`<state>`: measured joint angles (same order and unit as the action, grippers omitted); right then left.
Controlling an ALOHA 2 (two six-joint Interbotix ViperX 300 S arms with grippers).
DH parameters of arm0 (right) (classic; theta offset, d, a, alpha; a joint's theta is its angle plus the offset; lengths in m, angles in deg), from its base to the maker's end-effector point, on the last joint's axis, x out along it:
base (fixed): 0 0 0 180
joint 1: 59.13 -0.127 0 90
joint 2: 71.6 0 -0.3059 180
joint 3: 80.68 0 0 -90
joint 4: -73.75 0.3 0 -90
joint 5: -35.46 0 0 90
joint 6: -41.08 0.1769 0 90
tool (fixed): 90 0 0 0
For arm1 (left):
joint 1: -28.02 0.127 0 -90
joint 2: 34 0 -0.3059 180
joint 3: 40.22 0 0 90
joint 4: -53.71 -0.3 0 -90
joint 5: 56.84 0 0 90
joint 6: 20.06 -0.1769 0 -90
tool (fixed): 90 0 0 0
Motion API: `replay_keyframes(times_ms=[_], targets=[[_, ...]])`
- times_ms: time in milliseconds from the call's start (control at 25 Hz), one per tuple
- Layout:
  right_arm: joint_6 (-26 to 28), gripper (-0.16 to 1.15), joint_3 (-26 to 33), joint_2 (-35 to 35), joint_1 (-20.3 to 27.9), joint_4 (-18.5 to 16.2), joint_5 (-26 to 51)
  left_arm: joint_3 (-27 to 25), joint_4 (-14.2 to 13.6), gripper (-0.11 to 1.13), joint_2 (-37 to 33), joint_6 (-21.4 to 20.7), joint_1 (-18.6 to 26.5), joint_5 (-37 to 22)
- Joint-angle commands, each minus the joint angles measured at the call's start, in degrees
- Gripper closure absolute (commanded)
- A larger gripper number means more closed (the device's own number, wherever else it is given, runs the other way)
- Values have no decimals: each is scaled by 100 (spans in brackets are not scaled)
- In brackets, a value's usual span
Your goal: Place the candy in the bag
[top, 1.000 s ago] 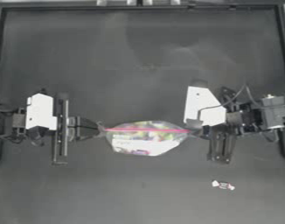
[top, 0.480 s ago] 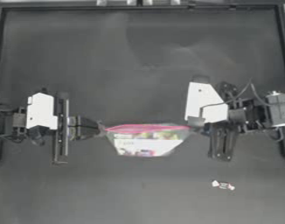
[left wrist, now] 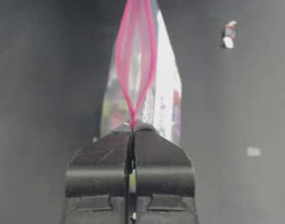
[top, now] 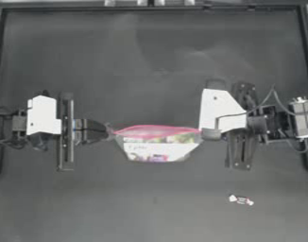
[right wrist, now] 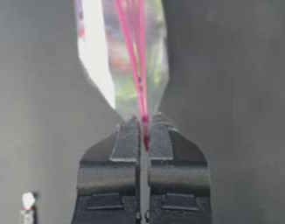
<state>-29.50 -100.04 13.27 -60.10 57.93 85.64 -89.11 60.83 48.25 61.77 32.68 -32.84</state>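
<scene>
Clear plastic forms the bag [top: 158,143], which hangs stretched between the two tools near the middle of the dark bench [top: 150,56]. A pink seal strip [top: 155,131] runs along the bag's mouth, and colourful sweets show through the plastic below it.

Left tool [top: 108,132]: reaches in from the left side of the bench. Its jaws are pressed together on the left end of the seal strip. In the left wrist view, the left tool [left wrist: 132,130] grips the point where the two pink lines of the strip [left wrist: 135,65] meet; beyond the grip the two lines bow slightly apart, so the mouth is open by a narrow slit. The bag [left wrist: 162,100] extends away from the jaws.

Right tool [top: 206,133]: reaches in from the right side of the bench. Its jaws are pressed together on the right end of the seal strip. In the right wrist view, the right tool [right wrist: 144,127] holds the pink strip [right wrist: 135,57] between its pads, and the bag [right wrist: 101,70] extends away from the jaws.

Candy [top: 241,200]: a small white-wrapped sweet with twisted ends and a faint reddish mark. It lies on the bare bench, outside the bag, well apart from it and on the near-right side, in front of the right tool. Neither tool touches it. It also appears in the left wrist view [left wrist: 229,35] beside the far end of the bag, and at the edge of the right wrist view [right wrist: 27,205].
</scene>
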Motion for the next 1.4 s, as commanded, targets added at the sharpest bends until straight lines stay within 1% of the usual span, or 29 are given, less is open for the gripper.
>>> replay_keyframes(times_ms=[40,800,1280,1400], targets=[[9,92,105,-123,44,-70,-88,132,-9,99,-149,-35,53,26],[53,92,-396,167,220,26,-940,229,-9,99,527,-35,141,70],[35,92,-439,536,264,26,-1301,360,-18,99,809,-44,141,70],[35,92,-439,642,308,26,-1336,369,-18,99,896,-35,141,149]])
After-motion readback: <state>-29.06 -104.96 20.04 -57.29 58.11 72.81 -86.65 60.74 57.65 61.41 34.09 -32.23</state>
